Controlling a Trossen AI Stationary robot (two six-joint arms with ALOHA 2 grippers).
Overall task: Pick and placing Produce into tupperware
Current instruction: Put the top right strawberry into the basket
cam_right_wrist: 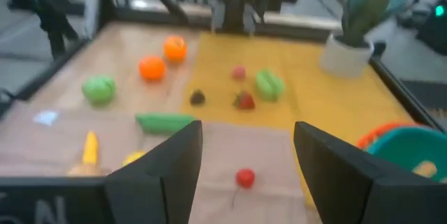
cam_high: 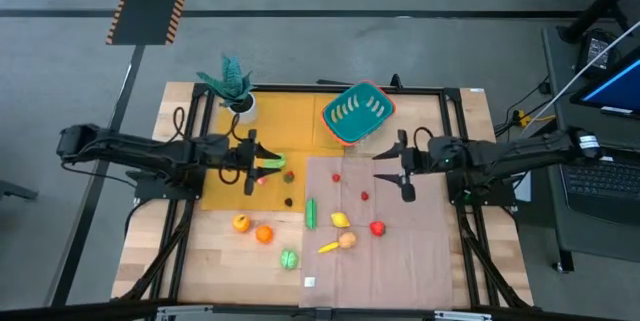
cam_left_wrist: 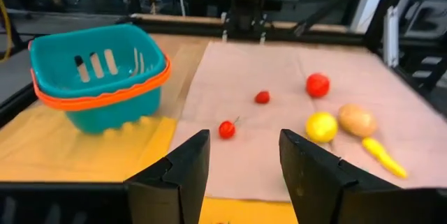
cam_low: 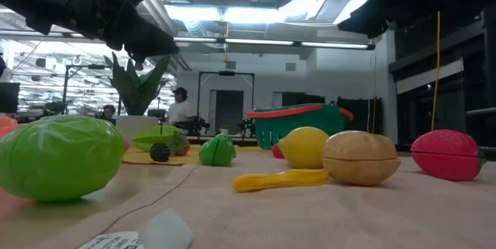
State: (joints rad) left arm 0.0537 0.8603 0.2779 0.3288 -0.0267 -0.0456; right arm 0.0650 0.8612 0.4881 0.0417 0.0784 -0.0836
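Pick not begun: tupperware [cam_high: 357,113] empty, both pincers [cam_high: 250,163] [cam_high: 404,165] apart, holding nothing. Next: descend on nearby cherry [cam_high: 336,176].

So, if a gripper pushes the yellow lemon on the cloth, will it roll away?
Probably: the lemon looks rounded and smooth, so it may roll. The potato beside it might stop it. It seems stiff plastic, likely light.
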